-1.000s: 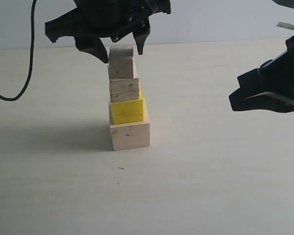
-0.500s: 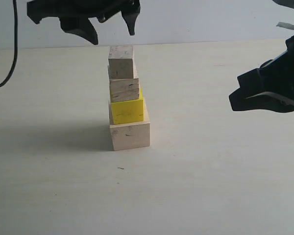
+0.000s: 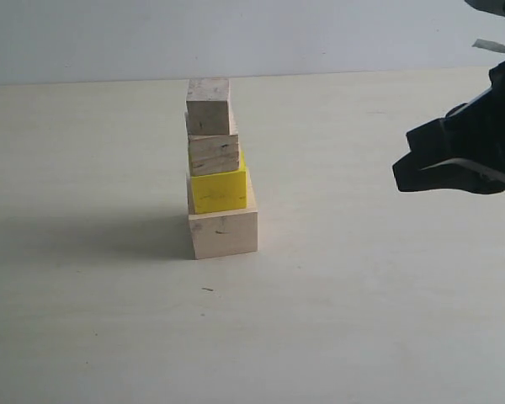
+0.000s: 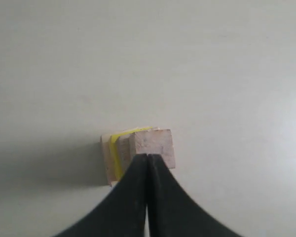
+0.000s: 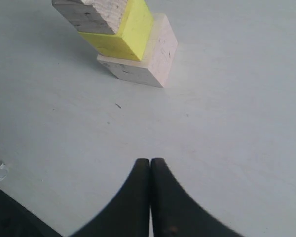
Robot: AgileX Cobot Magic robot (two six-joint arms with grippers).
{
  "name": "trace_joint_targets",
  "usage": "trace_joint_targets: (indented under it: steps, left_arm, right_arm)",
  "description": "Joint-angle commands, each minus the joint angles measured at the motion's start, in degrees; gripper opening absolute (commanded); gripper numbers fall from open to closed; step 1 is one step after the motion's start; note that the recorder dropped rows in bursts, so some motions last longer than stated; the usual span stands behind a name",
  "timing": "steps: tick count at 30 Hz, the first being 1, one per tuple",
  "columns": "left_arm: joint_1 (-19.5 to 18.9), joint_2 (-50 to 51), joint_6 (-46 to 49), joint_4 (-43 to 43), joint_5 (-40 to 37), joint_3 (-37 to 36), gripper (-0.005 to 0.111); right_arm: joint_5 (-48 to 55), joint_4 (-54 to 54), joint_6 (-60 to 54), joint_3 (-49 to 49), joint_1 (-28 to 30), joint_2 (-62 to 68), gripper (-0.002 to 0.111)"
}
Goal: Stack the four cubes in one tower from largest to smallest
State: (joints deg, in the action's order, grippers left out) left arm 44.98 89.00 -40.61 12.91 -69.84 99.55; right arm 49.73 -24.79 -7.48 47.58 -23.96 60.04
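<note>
Exterior view, tower: the tower point(image 3: 218, 172) stands left of centre on the pale table point(image 3: 337, 320), with nothing touching it.
Exterior view, order: the big pale base cube point(image 3: 224, 234) is lowest, then the yellow cube point(image 3: 220, 192), the grained cube point(image 3: 214, 155) and the top cube point(image 3: 208, 107). Each is the widest footing for the next, which suits a largest-to-smallest stack.
Exterior view, alignment: the left faces are nearly flush and the right side is stepped. The stack leans on no support.
Exterior view, right gripper: the right gripper point(image 3: 406, 162) hangs well apart at the right edge, probably parked clear of the stack.
Left wrist view: the left gripper point(image 4: 147, 157) has its jaws pressed together on nothing and looks down on the top cube point(image 4: 153, 143). The stacking looks finished.
Right wrist view: the right gripper point(image 5: 150, 162) is closed and empty above bare table. The base cube point(image 5: 145, 59) and yellow cube point(image 5: 123, 32) lie beyond it.
</note>
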Motion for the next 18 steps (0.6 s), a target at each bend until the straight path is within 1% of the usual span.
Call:
trace_joint_targets:
  steps: [1, 6, 10, 13, 16, 18]
  left_arm:
    - [0.2, -0.9, 4.5, 3.5, -0.1, -1.2, 0.000]
    - [0.2, -0.9, 12.0, 1.9, -0.1, -7.4, 0.000]
    - [-0.6, -1.5, 15.4, 2.0, -0.1, -12.5, 0.000]
    - [-2.7, -3.2, 17.3, 1.8, 0.4, -15.8, 0.000]
    - [-6.4, -5.1, 19.9, 0.5, 2.5, -18.4, 0.000]
    - [-9.3, -6.4, 22.6, -2.0, 4.2, -20.0, 0.000]
  right_arm:
    - [-2.3, 0.0, -0.4, -0.1, 0.0, 1.1, 0.000]
    - [-4.1, -1.2, 0.6, 0.0, 0.0, 5.1, 0.000]
    - [-3.9, -4.3, 1.7, 1.8, 0.0, 9.9, 0.000]
    - [-3.5, -7.3, 1.7, 4.4, 0.0, 13.7, 0.000]
    - [-3.8, -10.9, 1.6, 8.1, 0.0, 16.5, 0.000]
    - [-4.8, -11.7, 1.6, 11.1, 0.0, 18.2, 0.000]
